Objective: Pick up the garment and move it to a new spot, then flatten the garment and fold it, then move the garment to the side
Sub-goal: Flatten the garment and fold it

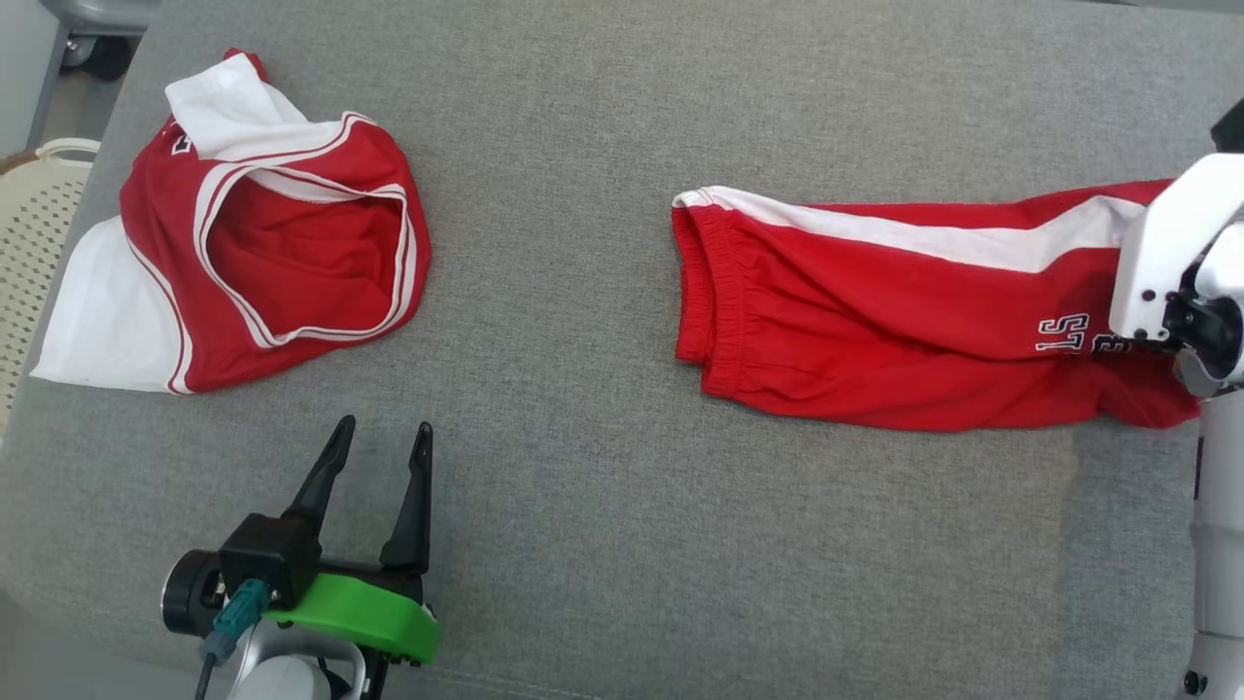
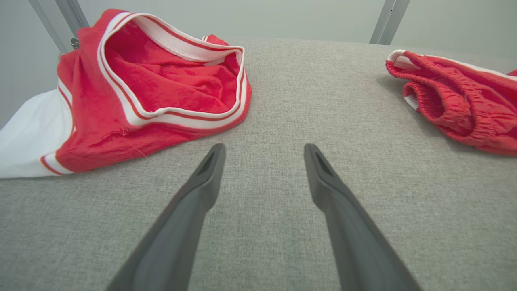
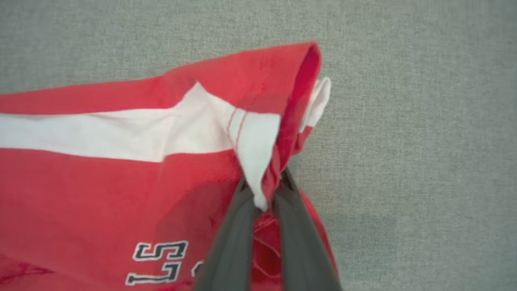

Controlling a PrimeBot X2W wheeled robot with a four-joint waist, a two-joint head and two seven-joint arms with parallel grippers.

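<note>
The garment (image 1: 904, 321) is a pair of red shorts with a white side stripe, lying stretched out on the right of the grey cloth surface (image 1: 603, 506). Its elastic waistband (image 2: 440, 97) points toward the middle. My right gripper (image 3: 264, 188) is shut on the bunched hem of a leg, red and white cloth (image 3: 258, 161) pinched between its fingers. In the head view the pale right wrist (image 1: 1181, 282) covers that end of the shorts. My left gripper (image 1: 384, 433) rests open near the front left, fingers (image 2: 206, 178) spread over bare cloth, holding nothing.
A red and white jersey (image 1: 292, 253) lies crumpled at the back left, just ahead of the left gripper (image 2: 264, 151). A pale perforated basket (image 1: 39, 214) stands beyond the surface's left edge. Bare grey cloth separates the two pieces of clothing.
</note>
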